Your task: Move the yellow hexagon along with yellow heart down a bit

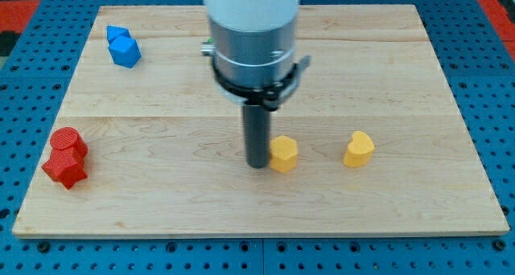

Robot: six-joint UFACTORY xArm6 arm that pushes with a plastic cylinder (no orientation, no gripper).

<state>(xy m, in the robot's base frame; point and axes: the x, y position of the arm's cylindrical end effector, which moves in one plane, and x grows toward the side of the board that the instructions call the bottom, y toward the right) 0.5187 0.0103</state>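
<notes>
The yellow hexagon (pixel 283 153) lies on the wooden board (pixel 257 203) a little right of centre, in the lower half. The yellow heart (pixel 359 149) lies to its right, a gap apart. My tip (pixel 257 164) stands on the board right at the hexagon's left side, touching or almost touching it. The rod rises into the arm's large grey and white body (pixel 251 34), which hides the board's upper middle.
Two blue blocks (pixel 123 47) sit together at the view's top left. A red cylinder (pixel 67 141) and a red star-like block (pixel 64 167) sit together at the left edge. The board ends at a blue pegboard (pixel 483 66) all round.
</notes>
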